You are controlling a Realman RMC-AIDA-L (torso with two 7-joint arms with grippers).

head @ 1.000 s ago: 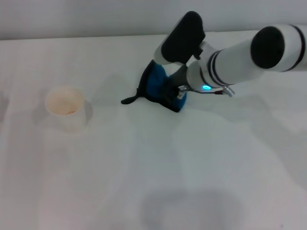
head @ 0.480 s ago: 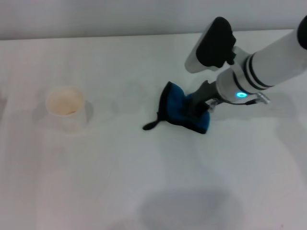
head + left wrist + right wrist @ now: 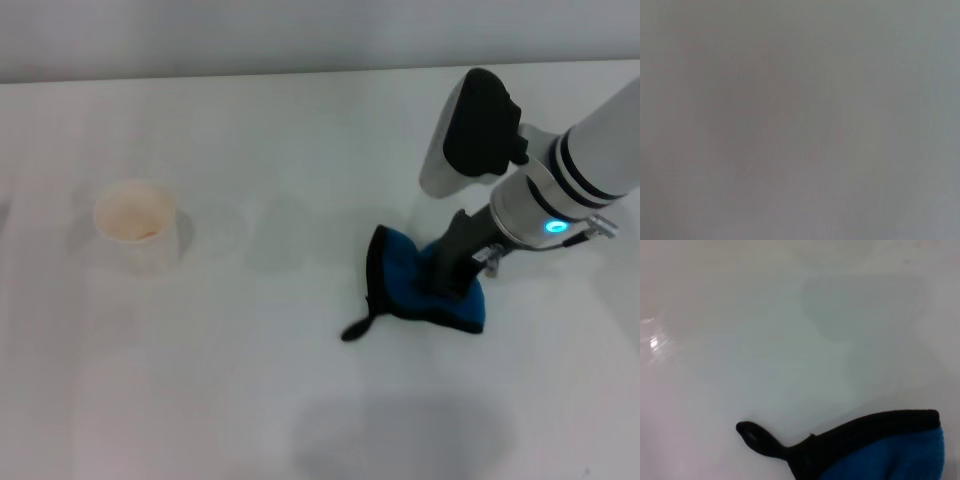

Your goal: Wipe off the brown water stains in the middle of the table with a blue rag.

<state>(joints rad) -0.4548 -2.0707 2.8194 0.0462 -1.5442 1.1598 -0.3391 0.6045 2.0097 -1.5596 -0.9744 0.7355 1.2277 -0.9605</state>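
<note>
One blue rag [image 3: 428, 291] on the table [image 3: 300, 400], pinched by the right pincer [image 3: 452, 285]; one paper cup [image 3: 138, 224].

Plain pale grey wall [image 3: 200, 35] behind, meeting far edge of white surface; soft even light, faint shadows.

This looks like a robot test room or lab, not a home. A big plain white table [image 3: 200, 400] fills the view, with a bare pale wall [image 3: 200, 40] behind it. A white robot arm [image 3: 590, 170] with a small blue light reaches over it. Only a paper cup [image 3: 137, 225] and a blue rag [image 3: 425, 292] lie there.
</note>
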